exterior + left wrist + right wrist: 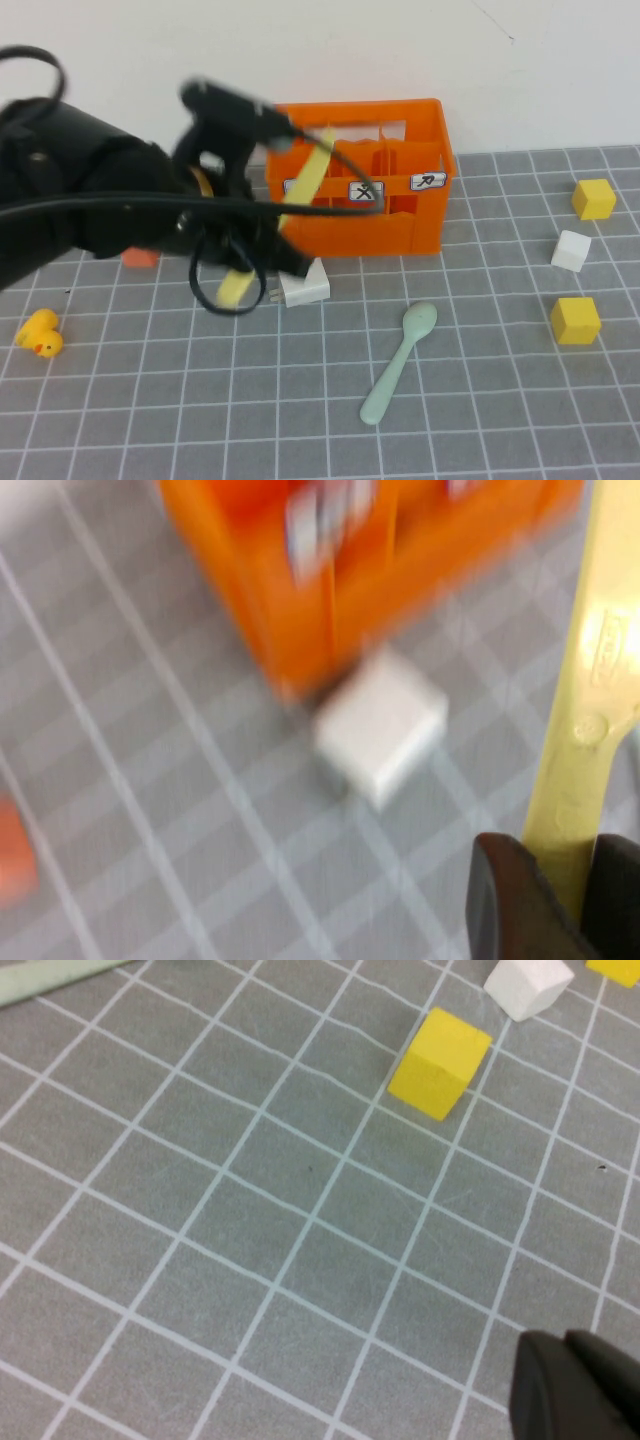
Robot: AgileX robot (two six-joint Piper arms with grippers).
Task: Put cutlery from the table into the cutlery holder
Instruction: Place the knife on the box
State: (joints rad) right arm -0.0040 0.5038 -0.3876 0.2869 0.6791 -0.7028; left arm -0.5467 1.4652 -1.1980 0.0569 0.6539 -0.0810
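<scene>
Your orange cutlery holder (pixel 375 215) is sitting at the worktop's (pixel 480 420) twelve o'clock. Your left claw (pixel 560 900) is gripping the pale yellow knife (pixel 300 195) before it. The mint-green spoon (pixel 400 362) is lying at six o'clock of it. Your right claw (pixel 575 1385) is hovering closed, empty.

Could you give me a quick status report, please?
Left gripper shut on pale yellow plastic knife, raised before orange slatted crate. Right gripper shut, empty, above table. Mint-green plastic spoon on grid table. White block beside crate.
</scene>
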